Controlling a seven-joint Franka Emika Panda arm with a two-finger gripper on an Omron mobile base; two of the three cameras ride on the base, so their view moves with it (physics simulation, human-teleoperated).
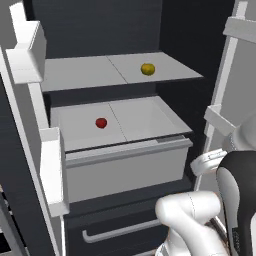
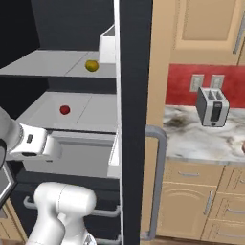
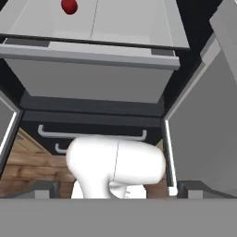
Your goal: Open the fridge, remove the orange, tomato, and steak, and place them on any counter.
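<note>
The fridge (image 1: 100,25) stands open, both doors swung wide. The orange (image 1: 147,69) (image 2: 91,65) rests on the upper pale shelf, toward its right. The tomato (image 1: 101,122) (image 2: 64,110) (image 3: 69,6) lies on the lower shelf, left of the middle. The steak is out of view. My gripper (image 3: 118,190) is open with nothing between its fingers; it hangs in front of the fridge, above and short of the lower shelf, looking down at the pale drawer front. The counter (image 2: 201,139) lies to the right of the fridge.
A pale drawer (image 1: 125,170) juts out under the lower shelf, over dark drawers with a grey handle (image 1: 120,230). Door bins (image 1: 52,170) stick out on the left and the right door (image 2: 134,95) stands between fridge and counter. A toaster (image 2: 212,106) stands on the counter.
</note>
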